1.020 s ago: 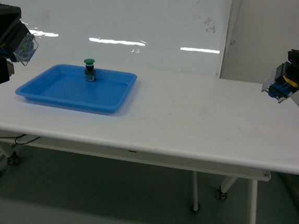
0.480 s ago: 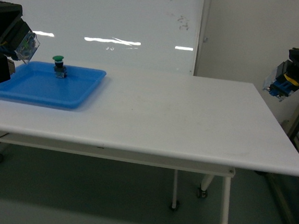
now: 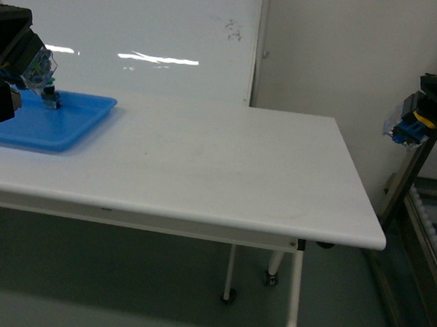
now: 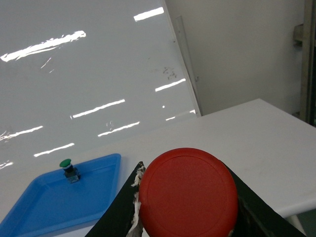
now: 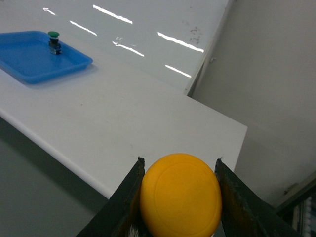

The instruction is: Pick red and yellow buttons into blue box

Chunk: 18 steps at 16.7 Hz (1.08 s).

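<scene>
Overhead-lit white table (image 3: 202, 170), whiteboard (image 3: 138, 34) behind.

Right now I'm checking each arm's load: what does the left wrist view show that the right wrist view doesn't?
Only the left wrist view shows the red button, clamped in the left gripper. Only the right wrist view shows the yellow button, clamped in the right gripper. Both show the white table, the shallow blue tray and the green button standing in it.
</scene>
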### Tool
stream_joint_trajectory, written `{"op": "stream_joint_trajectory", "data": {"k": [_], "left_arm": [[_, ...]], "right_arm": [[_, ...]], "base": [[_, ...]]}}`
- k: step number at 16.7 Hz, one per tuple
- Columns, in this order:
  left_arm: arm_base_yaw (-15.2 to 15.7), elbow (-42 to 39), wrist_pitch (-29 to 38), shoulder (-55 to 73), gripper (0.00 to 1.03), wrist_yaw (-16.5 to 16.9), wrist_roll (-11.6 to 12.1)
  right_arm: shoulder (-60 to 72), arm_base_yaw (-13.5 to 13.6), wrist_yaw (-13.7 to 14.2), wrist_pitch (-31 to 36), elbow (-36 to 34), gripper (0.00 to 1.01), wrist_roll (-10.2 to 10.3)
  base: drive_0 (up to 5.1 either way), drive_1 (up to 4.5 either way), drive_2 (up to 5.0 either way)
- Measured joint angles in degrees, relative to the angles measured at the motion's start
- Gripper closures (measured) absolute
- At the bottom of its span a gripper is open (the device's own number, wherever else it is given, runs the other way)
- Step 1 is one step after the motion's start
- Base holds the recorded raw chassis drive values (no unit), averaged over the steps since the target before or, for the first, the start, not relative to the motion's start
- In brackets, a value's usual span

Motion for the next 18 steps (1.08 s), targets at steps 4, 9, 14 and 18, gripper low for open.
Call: {"op": "stream_joint_trajectory", "data": {"k": [4,9,14,18], "left_arm": [[0.0,0.0,0.0,0.0,0.71,0.0,0.0],[0.0,0.0,-0.2,0.0,0.71,0.0,0.0],[0.0,0.0,0.0,0.0,0.71,0.1,0.0],[0.0,0.0,-0.1,0.0,0.71,0.0,0.0]], "right_arm": [[0.0,0.0,0.0,0.0,0.0,0.67,0.0],[0.0,0.0,0.0,-0.1,0.0,0.67,0.0],[0.0,0.0,0.0,0.1,0.0,0.67,0.0],[0.0,0.0,0.0,0.0,0.0,0.67,0.0]], "base": [[4.8,-2.42,-2.4],[4.7,-3.40,-1.6],[4.5,-2.23,-2.2],[4.4,-2.14,-2.1]]}}
